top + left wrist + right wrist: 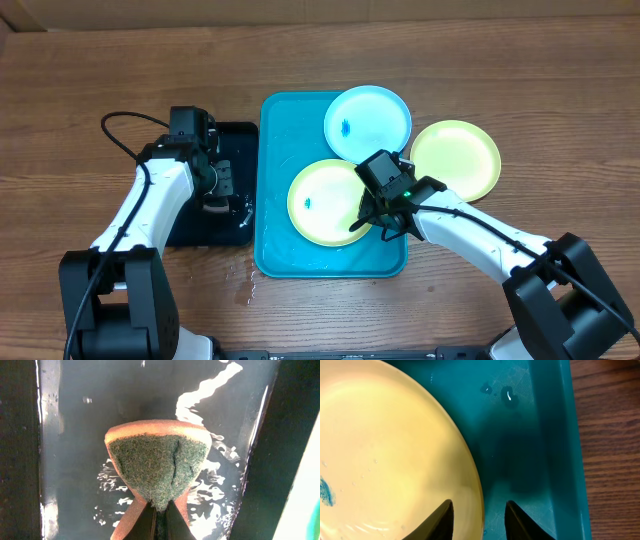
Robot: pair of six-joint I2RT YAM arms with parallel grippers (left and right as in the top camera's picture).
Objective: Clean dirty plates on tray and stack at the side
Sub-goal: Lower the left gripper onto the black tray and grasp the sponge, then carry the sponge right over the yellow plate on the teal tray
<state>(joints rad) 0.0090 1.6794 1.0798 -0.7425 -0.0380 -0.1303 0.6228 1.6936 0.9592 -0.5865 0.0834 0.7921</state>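
The tray (278, 130) lies at the middle of the table (100, 80), with a black tray (235, 145) just beside its left edge. One yellow plate (320, 200) sits flat inside the tray, toward the near half, with a small blue smudge (311, 202) on its pale centre. The blue plate (367, 122) rests over the tray's far right corner, partly off the rim, and carries a smudge of its own. A second yellow plate (455, 160) lies on the table to the right of the tray, its edge meeting the blue plate's; which one overlaps the other is hard to tell from overhead. The right gripper (372, 226) is low over the near right edge of the plate in the tray. In the right wrist view its fingers (442, 517) are spread apart with the plate's rim between them, one over the plate and one over the tray floor; they do not appear to be clamping it. A few water drops (507, 394) sit on the tray floor. The left gripper (215, 200) hangs over the black tray, its fingers pinched onto a sponge (157, 462), orange with a green scouring face, folded in the grip above the wet, shiny tray bottom.
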